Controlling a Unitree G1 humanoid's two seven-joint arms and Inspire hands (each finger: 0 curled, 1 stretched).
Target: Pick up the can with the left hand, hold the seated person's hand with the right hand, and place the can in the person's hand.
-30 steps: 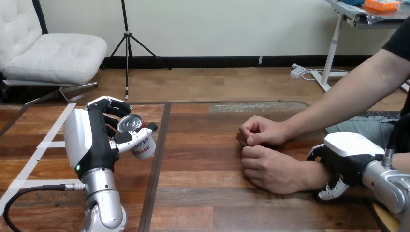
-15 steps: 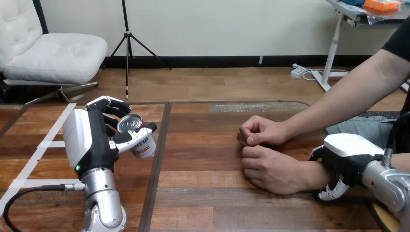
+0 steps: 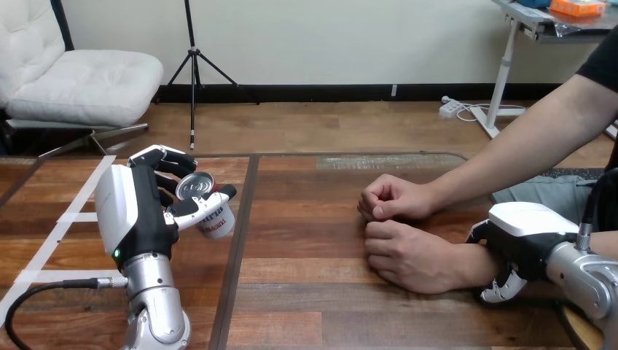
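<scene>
A small can (image 3: pixel 207 205) with a silver top and a red and white label is held tilted above the table by my left hand (image 3: pixel 146 208), whose fingers and thumb curl round it. The person's two hands rest as loose fists on the table at the right: the farther hand (image 3: pixel 393 197) and the nearer hand (image 3: pixel 408 254). My right hand (image 3: pixel 519 244) sits over the wrist of the nearer hand, fingers curled down round it.
The wooden table (image 3: pixel 306 306) has a dark seam running front to back just right of the can. White tape strips (image 3: pixel 65 226) mark the left part. The person's forearm (image 3: pixel 525 149) crosses in from the upper right.
</scene>
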